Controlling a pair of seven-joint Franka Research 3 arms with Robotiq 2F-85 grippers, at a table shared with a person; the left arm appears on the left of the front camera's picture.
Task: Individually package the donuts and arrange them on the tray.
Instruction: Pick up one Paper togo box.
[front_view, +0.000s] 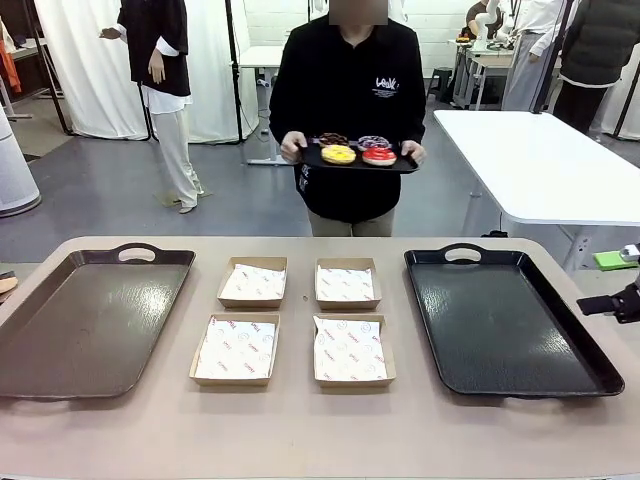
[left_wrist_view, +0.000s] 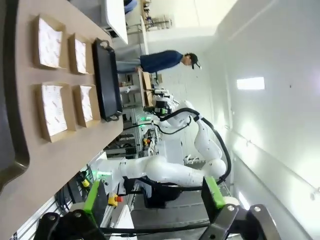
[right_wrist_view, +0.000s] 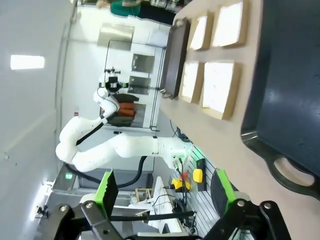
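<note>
Writing: white chest print (front_view: 387, 87) on the person's (front_view: 345, 110) black top, not legible; red marks on the paper liners (front_view: 236, 348), too small to read.

Surface: tan counter (front_view: 320, 430) carrying 2 large trays, dark brown left tray (front_view: 90, 320) and black right tray (front_view: 510, 320), with 4 cardboard boxes (front_view: 235, 381) in a 2-by-2 block between them.

Room: grey floor (front_view: 100, 200), white curtains (front_view: 90, 70), white table (front_view: 540, 160) beyond.

The donuts lie flat, holes up, 2 rows of 2, on a small black tray (front_view: 405, 165) held level by the person beyond the counter's far edge: yellow donut (front_view: 338, 154), red donut (front_view: 379, 155), chocolate donut (front_view: 332, 139), sprinkled donut (front_view: 374, 142). The small tray's long axis runs left to right.

Left hand (left_wrist_view: 154, 195): released, fingers wide, nothing between. Right hand (right_wrist_view: 165, 187): the same.
</note>
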